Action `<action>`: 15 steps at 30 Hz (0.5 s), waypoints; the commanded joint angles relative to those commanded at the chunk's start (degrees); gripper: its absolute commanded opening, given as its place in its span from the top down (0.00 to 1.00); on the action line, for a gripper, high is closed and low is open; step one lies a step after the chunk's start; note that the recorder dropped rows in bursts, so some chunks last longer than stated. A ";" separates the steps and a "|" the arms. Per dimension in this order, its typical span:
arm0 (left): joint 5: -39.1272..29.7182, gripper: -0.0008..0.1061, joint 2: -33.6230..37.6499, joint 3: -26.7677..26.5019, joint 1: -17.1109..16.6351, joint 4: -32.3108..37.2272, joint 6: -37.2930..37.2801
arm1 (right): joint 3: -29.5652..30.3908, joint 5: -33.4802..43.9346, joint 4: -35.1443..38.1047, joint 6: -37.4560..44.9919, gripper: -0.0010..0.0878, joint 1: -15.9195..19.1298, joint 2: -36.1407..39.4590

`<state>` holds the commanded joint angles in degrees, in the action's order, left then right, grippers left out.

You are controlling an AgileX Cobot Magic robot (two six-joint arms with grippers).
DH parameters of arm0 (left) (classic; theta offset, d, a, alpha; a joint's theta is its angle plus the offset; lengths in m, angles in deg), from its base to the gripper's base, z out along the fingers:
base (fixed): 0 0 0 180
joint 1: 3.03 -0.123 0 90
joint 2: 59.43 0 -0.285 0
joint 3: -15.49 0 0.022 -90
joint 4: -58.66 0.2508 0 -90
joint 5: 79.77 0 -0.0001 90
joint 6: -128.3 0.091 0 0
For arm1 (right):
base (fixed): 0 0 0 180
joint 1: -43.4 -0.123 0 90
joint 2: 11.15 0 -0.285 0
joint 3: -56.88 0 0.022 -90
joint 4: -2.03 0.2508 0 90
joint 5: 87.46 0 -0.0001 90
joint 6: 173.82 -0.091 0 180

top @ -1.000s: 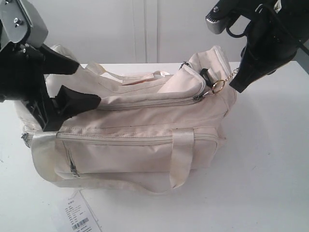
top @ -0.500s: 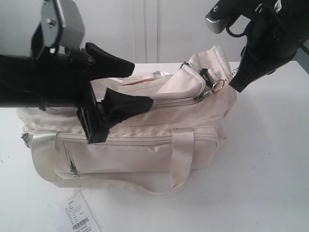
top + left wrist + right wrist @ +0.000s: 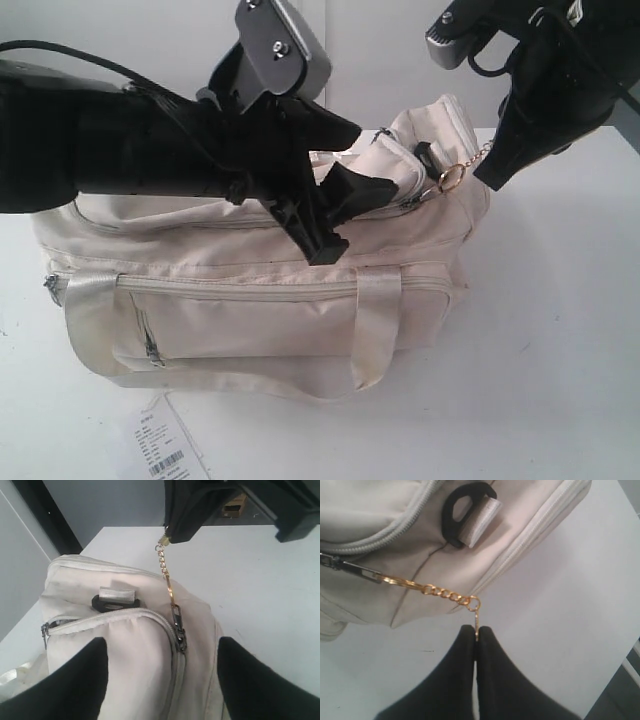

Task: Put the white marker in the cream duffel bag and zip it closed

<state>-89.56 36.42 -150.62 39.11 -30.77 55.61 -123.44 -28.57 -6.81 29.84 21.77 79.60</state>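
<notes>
- On the white table (image 3: 560, 350), centre: cream duffel bag (image 3: 250, 300) lying lengthwise, side pocket and strap handles facing near.
- Left gripper (image 3: 372, 160) over the bag's top right, jaws spread, nothing between them. Its arm crosses the far top and hides that stretch of zipper.
- Right gripper (image 3: 487, 182) just off the bag's right end, jaws pressed together, pinching the end of the gold chain (image 3: 440, 591) clipped to the zipper pull (image 3: 177, 625).
- Black buckle (image 3: 462, 510) near the pull.
- 1 barcode label (image 3: 162, 448) flat at near left.

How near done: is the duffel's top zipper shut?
Shut, where visible: teeth meshed up to the slider, whose chain the right claw pinches.
</notes>
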 joint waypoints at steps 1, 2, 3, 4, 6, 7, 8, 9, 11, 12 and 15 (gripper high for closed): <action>-0.72 0.37 0.48 -0.14 0.00 0.00 -0.71 | 0.00 0.00 0.00 0.00 0.99 0.00 0.00; -1.51 0.35 0.64 -0.23 0.00 0.00 -1.09 | -0.01 0.00 0.11 0.00 0.99 0.00 0.00; -2.57 0.34 1.01 -0.23 0.00 0.00 -1.08 | -0.01 0.00 0.11 0.00 0.99 0.00 0.00; -3.37 0.34 1.02 -0.23 0.00 0.00 -1.21 | -0.01 0.00 0.11 0.00 0.99 0.00 0.00; -3.74 0.38 1.02 -0.33 0.00 0.00 -1.21 | -0.01 0.00 0.11 0.00 0.99 0.00 0.00; -3.29 0.40 1.02 -0.29 0.00 0.00 -1.10 | -0.01 0.00 0.11 0.00 0.99 0.00 0.00; -1.89 0.40 1.02 -0.37 0.00 0.55 -1.10 | -0.01 0.00 0.11 0.00 0.99 0.00 0.00; 0.20 0.39 1.13 -0.37 0.00 0.97 -1.10 | -0.01 -0.18 0.10 0.00 0.99 0.00 0.00; 3.43 0.35 1.43 -0.42 0.00 1.64 -1.10 | -0.01 -0.26 0.20 0.00 0.99 0.00 0.00; 3.90 0.34 1.69 -0.42 0.00 1.64 -1.10 | -0.01 -0.26 0.20 0.00 0.99 0.00 0.00; 1.01 0.33 1.83 -0.55 0.00 1.87 -1.10 | -0.01 -0.26 0.26 0.00 0.99 0.00 0.00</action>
<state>-88.55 38.25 -151.16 39.11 -28.89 54.51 -123.45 -28.82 -6.56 29.84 21.77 79.60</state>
